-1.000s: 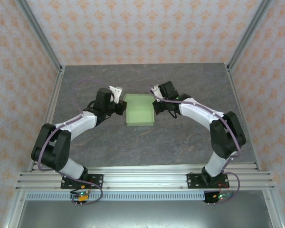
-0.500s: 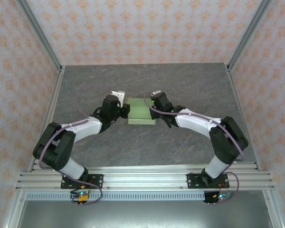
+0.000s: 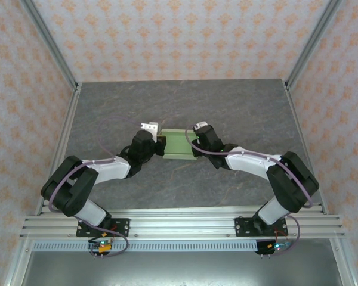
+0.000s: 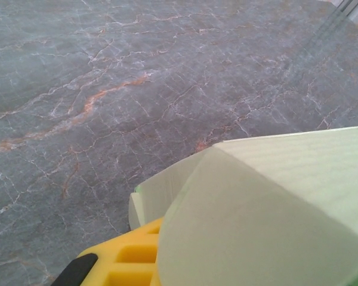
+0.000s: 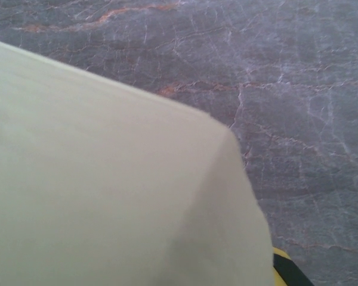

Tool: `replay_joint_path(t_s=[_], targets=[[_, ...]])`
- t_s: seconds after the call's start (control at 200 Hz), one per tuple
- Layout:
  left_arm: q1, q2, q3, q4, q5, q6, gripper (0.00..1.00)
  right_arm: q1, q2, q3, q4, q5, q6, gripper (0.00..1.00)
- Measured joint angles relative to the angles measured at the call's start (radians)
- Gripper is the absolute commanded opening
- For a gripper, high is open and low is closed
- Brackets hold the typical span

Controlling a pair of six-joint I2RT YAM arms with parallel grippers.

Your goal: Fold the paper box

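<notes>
Fingers first: my left gripper [image 3: 160, 145] is pinched tight on the left edge of the paper box [image 3: 178, 145], and the left wrist view shows one yellow finger [image 4: 125, 262] lying right under the pale green card. My right gripper [image 3: 194, 144] sits at the box's right edge. Card crowds that wrist camera, with a sliver of finger [image 5: 288, 267] beside it, and I cannot tell whether those jaws are clamped or slack.

The grey marble table [image 3: 185, 101] spreads all round the box. My left arm [image 3: 101, 167] and right arm [image 3: 256, 161] bend in on the box from either side, elbows out. The box is held between them.

A second ago the box showed a broad squarish face from above and lay farther from my bases. Now it has come nearer and shows a narrower band, so I have tipped it. I judge the fold is nearly set, and the next move needs a gentle hold, since thin card creases easily.
</notes>
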Motion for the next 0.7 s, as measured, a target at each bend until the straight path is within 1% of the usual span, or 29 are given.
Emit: replay_joint_path(t_s=[0.145,0.34,0.425,0.701], targets=[[-0.003,-0.006,0.002,-0.014,0.001,-0.02,0.1,0.001,-0.001,-0.011,0.013,-0.005,0.003,0.13],[-0.024,-0.04,0.063,-0.167,-0.013,-0.019,0.1,0.0,-0.002,-0.013,0.021,-0.006,0.002,0.13],[-0.025,-0.043,0.079,-0.206,-0.016,-0.032,0.1,0.0,-0.002,-0.013,0.021,-0.006,0.002,0.13],[-0.03,-0.03,0.08,-0.194,-0.016,-0.129,0.1,0.0,-0.002,-0.016,0.028,-0.009,0.002,0.13]])
